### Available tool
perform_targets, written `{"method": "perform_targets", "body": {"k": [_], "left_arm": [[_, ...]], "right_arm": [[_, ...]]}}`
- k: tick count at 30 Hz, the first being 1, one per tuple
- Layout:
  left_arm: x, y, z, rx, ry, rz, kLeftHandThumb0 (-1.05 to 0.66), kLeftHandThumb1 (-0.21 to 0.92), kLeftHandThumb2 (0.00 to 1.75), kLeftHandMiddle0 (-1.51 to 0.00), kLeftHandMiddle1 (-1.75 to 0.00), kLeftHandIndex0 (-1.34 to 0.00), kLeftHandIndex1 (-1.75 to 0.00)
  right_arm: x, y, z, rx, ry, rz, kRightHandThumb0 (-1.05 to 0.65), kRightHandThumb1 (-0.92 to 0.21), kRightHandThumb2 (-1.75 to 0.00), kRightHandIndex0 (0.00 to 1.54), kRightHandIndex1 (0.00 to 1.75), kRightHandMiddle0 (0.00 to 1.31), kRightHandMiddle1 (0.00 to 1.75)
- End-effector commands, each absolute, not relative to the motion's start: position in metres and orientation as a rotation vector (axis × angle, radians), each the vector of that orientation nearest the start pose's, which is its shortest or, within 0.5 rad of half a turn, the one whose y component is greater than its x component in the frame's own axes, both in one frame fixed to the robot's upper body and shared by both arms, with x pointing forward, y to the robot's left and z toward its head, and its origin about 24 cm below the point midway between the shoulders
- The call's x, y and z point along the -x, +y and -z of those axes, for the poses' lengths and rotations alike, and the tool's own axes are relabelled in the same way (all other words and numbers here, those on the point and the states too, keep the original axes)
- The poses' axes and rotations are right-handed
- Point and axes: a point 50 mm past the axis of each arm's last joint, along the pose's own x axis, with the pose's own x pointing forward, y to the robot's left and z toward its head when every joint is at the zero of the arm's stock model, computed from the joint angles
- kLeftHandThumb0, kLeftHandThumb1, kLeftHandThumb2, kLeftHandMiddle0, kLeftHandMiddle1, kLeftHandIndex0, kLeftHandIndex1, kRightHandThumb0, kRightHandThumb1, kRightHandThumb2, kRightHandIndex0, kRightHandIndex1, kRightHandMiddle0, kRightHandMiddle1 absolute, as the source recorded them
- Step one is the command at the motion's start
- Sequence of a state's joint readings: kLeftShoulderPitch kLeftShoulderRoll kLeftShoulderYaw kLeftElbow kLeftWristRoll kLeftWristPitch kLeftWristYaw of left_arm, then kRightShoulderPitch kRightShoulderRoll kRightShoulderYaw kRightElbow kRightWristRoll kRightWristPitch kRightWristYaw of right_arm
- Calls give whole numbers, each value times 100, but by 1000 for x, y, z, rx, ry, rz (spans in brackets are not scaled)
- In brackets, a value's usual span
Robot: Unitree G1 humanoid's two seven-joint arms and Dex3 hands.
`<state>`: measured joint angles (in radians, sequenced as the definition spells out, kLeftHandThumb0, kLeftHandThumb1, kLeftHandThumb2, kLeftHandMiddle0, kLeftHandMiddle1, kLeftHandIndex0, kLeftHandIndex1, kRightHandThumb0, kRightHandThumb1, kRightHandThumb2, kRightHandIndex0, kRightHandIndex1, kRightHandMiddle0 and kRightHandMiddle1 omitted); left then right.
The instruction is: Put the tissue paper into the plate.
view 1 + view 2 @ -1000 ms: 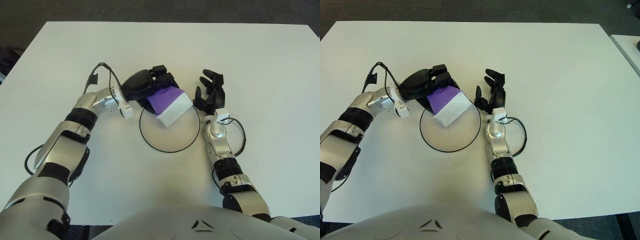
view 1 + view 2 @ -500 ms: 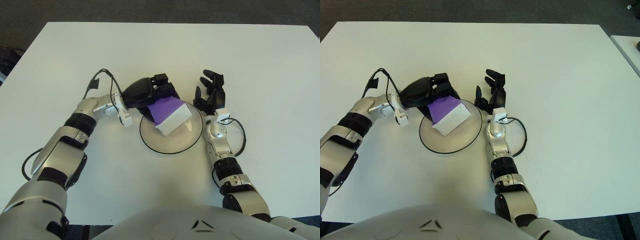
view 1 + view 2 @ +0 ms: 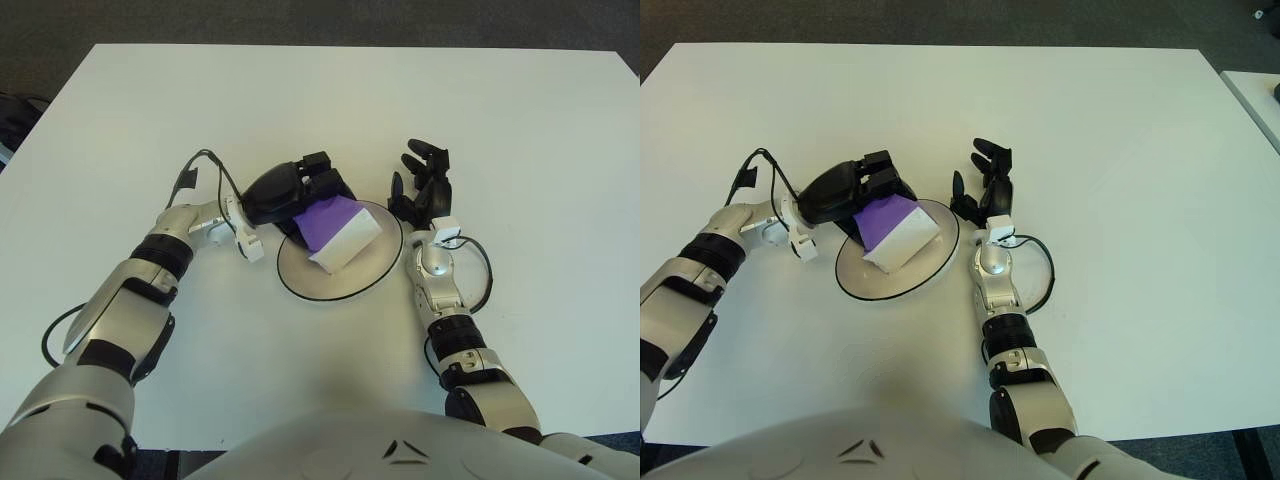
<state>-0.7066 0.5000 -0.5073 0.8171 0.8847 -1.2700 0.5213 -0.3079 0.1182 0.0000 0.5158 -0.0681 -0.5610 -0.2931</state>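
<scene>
The tissue paper (image 3: 335,232), a purple and white pack, lies tilted inside the round black-rimmed plate (image 3: 350,280) in the middle of the white table. My left hand (image 3: 312,188) is at the plate's upper left edge, its black fingers curled over the purple end of the pack; that end is partly hidden under the hand. My right hand (image 3: 420,185) shows just past the plate's right rim, fingers spread and holding nothing.
The white table (image 3: 520,120) stretches wide on all sides of the plate. A black cable loops by my left wrist (image 3: 195,170) and another by my right forearm (image 3: 480,280). Dark floor lies beyond the far edge.
My left hand has come down and slightly left with the tissue pack, which now lies lower in the plate. The right hand has stayed put.
</scene>
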Motion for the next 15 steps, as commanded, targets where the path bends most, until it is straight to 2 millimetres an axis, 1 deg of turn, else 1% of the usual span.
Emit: {"method": "perform_targets", "body": {"k": [1,3,4,6,9,10,12,13,15], "left_arm": [[-282,117,-75,-924,-988,971,-68,87,60,-15,-121,-9,-149],[-282,117,-76,-921,-985,977,-76,90,57,-6,-107,-4,-135],[-282,118,-76,-921,-987,981,-78,91,57,-5,-105,-3,-133],[-282,118,-77,-930,-993,991,-82,91,57,-3,-89,-1,-117],[-281,118,-77,-943,-998,1001,-85,92,60,-4,-69,0,-102],[-281,118,-78,-950,-1001,1004,-85,92,61,-4,-67,0,-100],[-281,118,-78,-975,-1008,1012,-86,92,66,-6,-51,0,-91],[-281,119,-78,-985,-1014,1008,-86,92,67,-6,-48,0,-90],[-281,119,-79,-994,-1021,1000,-86,92,73,-8,-32,0,-83]], "right_arm": [[-270,-121,2,-49,-83,206,-39,-69,-83,32,80,0,111],[-270,-121,2,-49,-82,206,-40,-69,-83,32,81,0,111],[-270,-121,2,-48,-80,206,-40,-69,-82,32,81,0,111],[-270,-121,3,-47,-77,206,-40,-70,-82,31,81,0,111],[-270,-121,3,-46,-74,205,-41,-71,-81,31,81,0,111],[-270,-121,3,-46,-73,205,-41,-71,-81,31,81,0,111],[-270,-121,3,-44,-70,203,-41,-72,-80,32,81,0,111],[-270,-121,4,-43,-68,203,-41,-72,-80,32,81,0,111],[-271,-121,4,-43,-66,202,-41,-73,-80,32,81,1,111]]}}
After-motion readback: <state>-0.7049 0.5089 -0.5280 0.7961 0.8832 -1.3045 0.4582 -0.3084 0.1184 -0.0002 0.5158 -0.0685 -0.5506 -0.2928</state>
